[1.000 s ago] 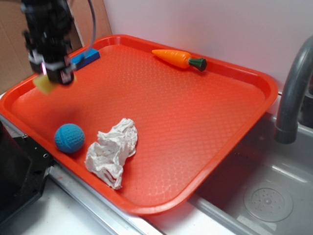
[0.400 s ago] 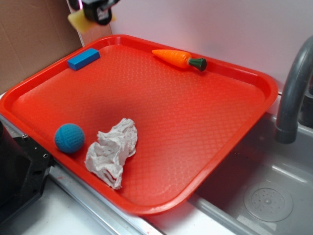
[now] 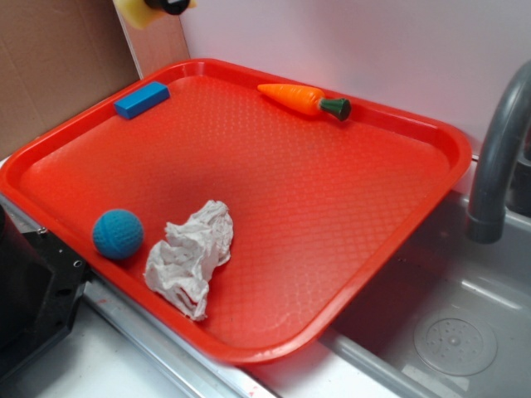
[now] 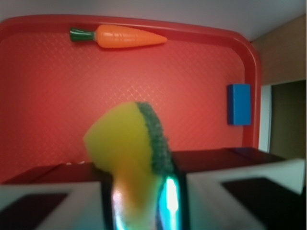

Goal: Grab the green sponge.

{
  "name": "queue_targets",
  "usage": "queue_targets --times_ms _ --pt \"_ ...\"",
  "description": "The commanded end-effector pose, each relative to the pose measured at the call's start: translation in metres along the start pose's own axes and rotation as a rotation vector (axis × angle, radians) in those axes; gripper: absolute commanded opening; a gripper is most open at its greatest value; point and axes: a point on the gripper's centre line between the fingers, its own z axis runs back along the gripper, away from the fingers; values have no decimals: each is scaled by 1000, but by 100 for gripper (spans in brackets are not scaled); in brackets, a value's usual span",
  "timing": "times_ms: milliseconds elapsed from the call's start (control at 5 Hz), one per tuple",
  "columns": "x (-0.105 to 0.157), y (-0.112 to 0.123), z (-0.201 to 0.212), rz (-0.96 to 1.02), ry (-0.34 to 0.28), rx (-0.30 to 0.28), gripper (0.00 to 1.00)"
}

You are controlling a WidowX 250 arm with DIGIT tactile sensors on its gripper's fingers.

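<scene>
The green sponge (image 4: 127, 139) is a yellow foam chunk with a dark green scrub layer on one side. In the wrist view it is pinched between my two jaws, and my gripper (image 4: 141, 201) is shut on it. It hangs high above the red tray (image 4: 43, 91). From the exterior view only the sponge's pale-yellow lower part (image 3: 133, 12) and a bit of the dark gripper (image 3: 170, 6) show at the top edge, above the tray's far left corner.
On the tray (image 3: 398, 124) lie a blue block (image 3: 141, 99), a toy carrot (image 3: 303, 99), a teal knitted ball (image 3: 118, 234) and a crumpled white cloth (image 3: 191, 257). A sink with a grey faucet (image 3: 498, 157) is on the right. Brown cardboard (image 3: 50, 66) stands at the left.
My gripper has lifted the sponge from low over the tray's left side up and back, nearly out of the exterior view's top edge. Everything on the tray stayed put.
</scene>
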Motion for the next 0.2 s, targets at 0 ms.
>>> queue_targets --times_ms 0 --pt "-11 15 13 57 -31 -25 0"
